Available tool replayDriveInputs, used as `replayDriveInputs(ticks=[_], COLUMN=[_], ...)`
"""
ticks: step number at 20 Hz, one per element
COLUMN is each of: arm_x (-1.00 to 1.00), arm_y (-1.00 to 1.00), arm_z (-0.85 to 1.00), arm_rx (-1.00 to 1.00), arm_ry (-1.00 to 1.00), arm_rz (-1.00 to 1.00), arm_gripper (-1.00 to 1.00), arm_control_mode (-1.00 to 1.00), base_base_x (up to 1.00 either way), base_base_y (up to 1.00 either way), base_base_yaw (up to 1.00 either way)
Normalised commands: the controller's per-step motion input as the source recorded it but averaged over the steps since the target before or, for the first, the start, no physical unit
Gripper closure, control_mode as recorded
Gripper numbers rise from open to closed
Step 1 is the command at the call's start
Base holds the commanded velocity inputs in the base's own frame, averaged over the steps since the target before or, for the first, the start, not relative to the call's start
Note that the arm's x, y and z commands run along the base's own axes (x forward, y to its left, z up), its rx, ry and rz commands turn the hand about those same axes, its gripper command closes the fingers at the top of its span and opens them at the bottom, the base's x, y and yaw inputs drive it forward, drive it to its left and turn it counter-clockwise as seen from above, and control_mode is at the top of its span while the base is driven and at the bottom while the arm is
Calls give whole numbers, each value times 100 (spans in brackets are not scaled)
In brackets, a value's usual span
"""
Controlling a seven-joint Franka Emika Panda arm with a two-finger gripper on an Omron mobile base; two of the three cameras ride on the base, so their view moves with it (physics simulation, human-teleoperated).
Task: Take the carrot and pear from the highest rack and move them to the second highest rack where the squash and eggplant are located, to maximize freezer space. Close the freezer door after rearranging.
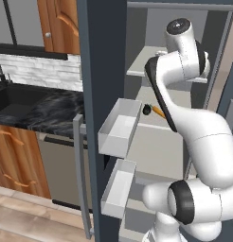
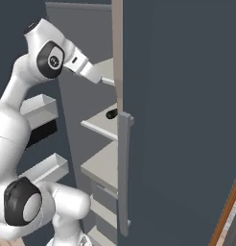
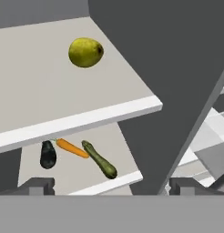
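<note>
Looking along the hand view from left to right: the eggplant (image 3: 48, 154) lies at about 8 o'clock on the second rack (image 3: 127, 178), the carrot (image 3: 72, 148) just beside it with its leafy end near the eggplant, then the squash (image 3: 100, 159) nearly touching the carrot's tip. Up at 11 o'clock the pear (image 3: 86, 52) sits alone on the highest rack (image 3: 86, 119). The claw (image 3: 111, 185) holds nothing, fingers wide apart. The freezer door (image 1: 92, 118) stands open.
</note>
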Motion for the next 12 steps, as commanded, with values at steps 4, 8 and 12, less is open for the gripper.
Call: replayDriveInputs(ticks=[4, 8, 12], arm_x=[0, 6, 16], arm_y=[-25, -33, -29], arm_z=[0, 0, 0], arm_rx=[-4, 0, 0], arm_ry=[1, 0, 0], arm_rz=[0, 0, 0], arm_gripper=[-100, -100, -100], arm_control_mode=[-100, -100, -100], base_base_x=[0, 0, 0], base_base_y=[0, 0, 0], base_base_yaw=[0, 0, 0])
